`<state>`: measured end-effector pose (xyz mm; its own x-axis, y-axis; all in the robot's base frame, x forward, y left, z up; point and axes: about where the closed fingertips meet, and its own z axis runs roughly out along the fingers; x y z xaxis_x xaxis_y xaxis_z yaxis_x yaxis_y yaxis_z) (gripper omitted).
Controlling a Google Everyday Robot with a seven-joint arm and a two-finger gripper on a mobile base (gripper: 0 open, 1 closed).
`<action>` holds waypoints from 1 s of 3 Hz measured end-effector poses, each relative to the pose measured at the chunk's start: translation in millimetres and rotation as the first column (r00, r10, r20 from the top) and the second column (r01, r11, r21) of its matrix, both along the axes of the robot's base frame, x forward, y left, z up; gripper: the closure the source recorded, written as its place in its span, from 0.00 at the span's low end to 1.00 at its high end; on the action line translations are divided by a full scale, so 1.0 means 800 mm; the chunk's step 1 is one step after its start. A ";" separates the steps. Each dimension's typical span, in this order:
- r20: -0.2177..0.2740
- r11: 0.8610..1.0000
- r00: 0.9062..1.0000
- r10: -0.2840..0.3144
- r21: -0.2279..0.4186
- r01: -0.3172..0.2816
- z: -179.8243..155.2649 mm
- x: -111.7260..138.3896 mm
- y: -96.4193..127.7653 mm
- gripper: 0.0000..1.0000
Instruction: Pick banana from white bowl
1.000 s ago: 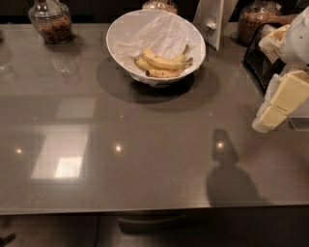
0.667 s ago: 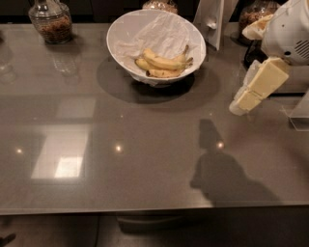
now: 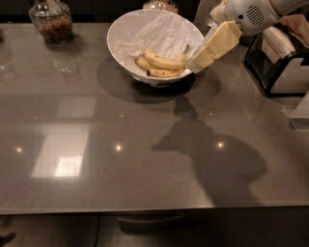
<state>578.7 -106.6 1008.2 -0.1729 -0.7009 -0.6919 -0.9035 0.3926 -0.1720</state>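
White bowl (image 3: 115, 46) upper center of frame, on a glossy grey countertop (image 3: 145, 178). Crinkled white paper (image 3: 154, 34) lines the inside. Banana (image 3: 161, 65) lies in the bowl, lower right part of it, a small yellow bunch, stem end pointing up-right.

Gripper (image 3: 197, 63) comes in from the upper right, cream-colored, angled down-left, tip at the bowl's right rim just beside the banana's stem end. Contact with banana: can't tell. Released or clenched: open. Not visibly holding anything.

White arm housing (image 3: 251, 14) at top right. Arm shadow (image 3: 212, 154) across the counter, center right.

Glass jar (image 3: 50, 21) with brown contents upper left. Black and silver appliance (image 3: 277, 65) at right edge, apart from the bowl.
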 end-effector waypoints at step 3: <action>-0.028 0.996 0.999 -0.028 0.089 0.031 0.023 0.073 0.059 0.00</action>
